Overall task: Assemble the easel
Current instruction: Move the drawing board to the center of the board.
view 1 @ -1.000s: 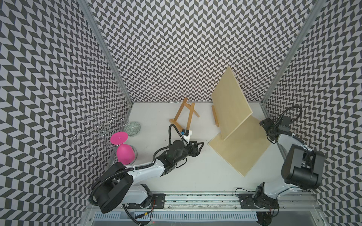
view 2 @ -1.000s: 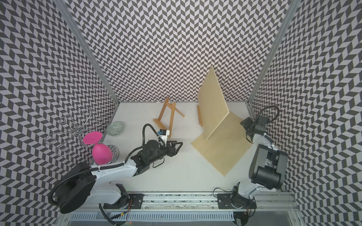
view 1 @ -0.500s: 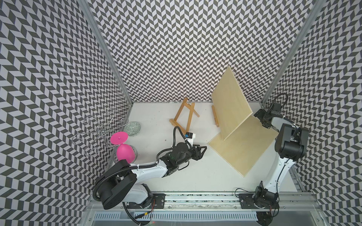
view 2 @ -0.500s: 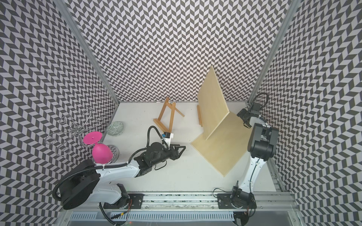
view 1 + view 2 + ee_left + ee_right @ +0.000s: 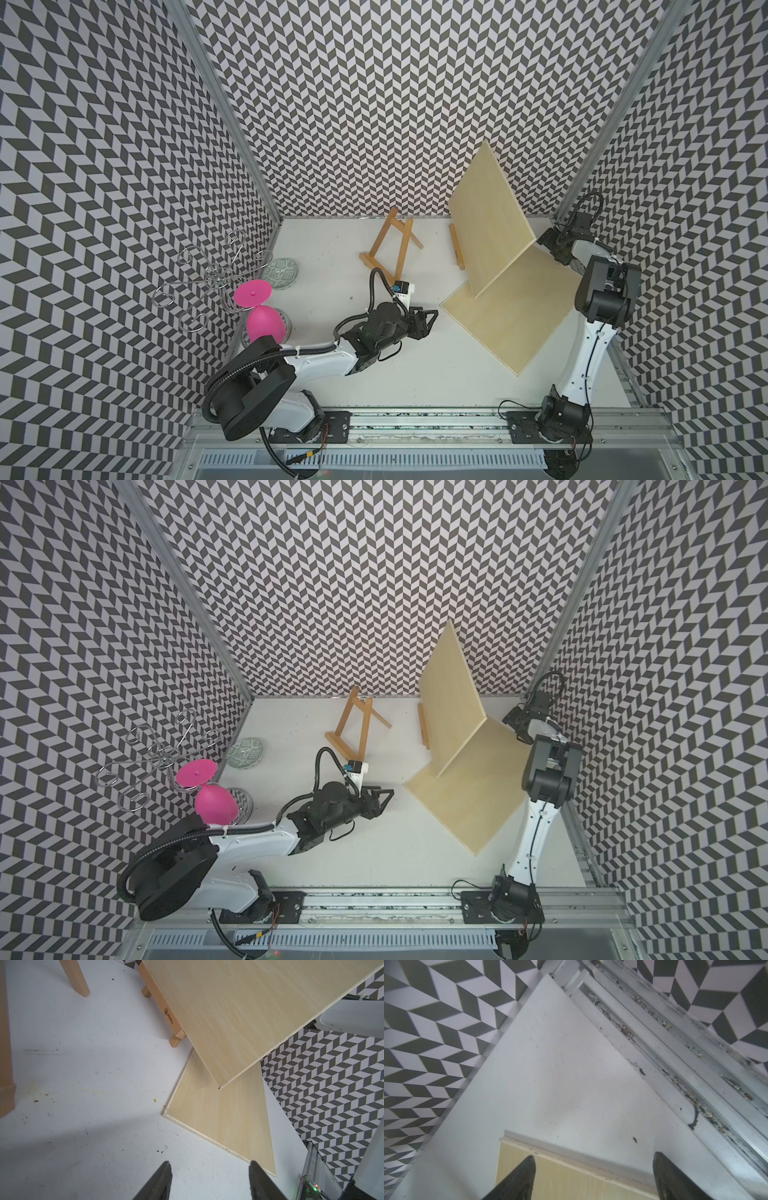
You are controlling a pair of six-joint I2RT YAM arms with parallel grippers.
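Observation:
The wooden easel frame (image 5: pixel 390 245) (image 5: pixel 357 725) stands at the back of the table, one leg (image 5: pixel 76 978) showing in the left wrist view. The ledge of a second easel holds up a plywood board (image 5: pixel 486 216) (image 5: pixel 239 1012) that stands tilted on edge. A second board (image 5: pixel 515 307) (image 5: pixel 224 1118) lies flat beneath it. My left gripper (image 5: pixel 431 324) (image 5: pixel 209 1167) is open and empty, low over the table just short of the flat board's near corner. My right gripper (image 5: pixel 548 245) (image 5: pixel 593 1159) hangs open over the flat board's far edge (image 5: pixel 571 1178).
A wire rack (image 5: pixel 208 282) with an upturned pink glass (image 5: pixel 259 309) stands at the left wall, a patterned bowl (image 5: pixel 280 273) behind it. A metal rail (image 5: pixel 675 1053) runs along the table's right edge, close to my right gripper. Patterned walls close in on three sides.
My right arm has swung down and back, carrying its gripper to the flat board's far corner, its jaws narrowing a little. My left gripper has crept right, toward the flat board.

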